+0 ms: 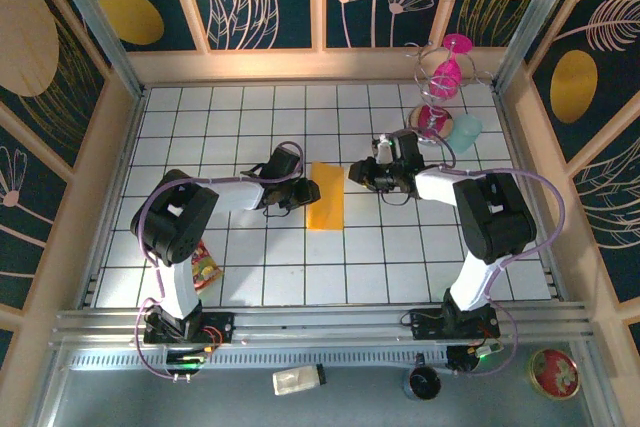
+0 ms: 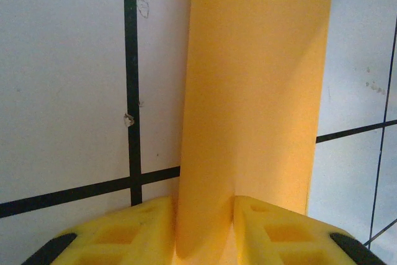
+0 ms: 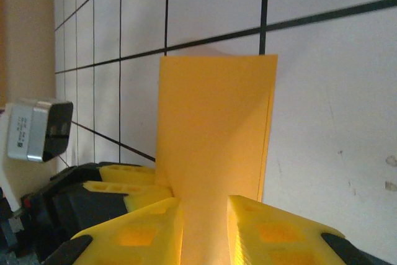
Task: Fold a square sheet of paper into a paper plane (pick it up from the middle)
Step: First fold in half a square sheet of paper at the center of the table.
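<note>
The square sheet of paper (image 1: 326, 202) is orange-yellow and folded into a narrow rectangle near the middle of the tiled table. My left gripper (image 1: 310, 190) meets its left edge and my right gripper (image 1: 352, 175) is just short of its upper right corner. In the left wrist view the paper (image 2: 254, 91) runs up from between the yellow fingers of my left gripper (image 2: 205, 231), and a bulged fold touches both. In the right wrist view the paper (image 3: 214, 122) shows through the gap of my right gripper (image 3: 205, 234). The left gripper's fingers (image 3: 118, 181) show beside it.
A red-yellow snack packet (image 1: 205, 269) lies by the left arm's base. A pink hourglass-shaped thing in a wire stand (image 1: 443, 82) and a teal object (image 1: 465, 130) sit at the back right. Wooden walls ring the table (image 1: 250, 277).
</note>
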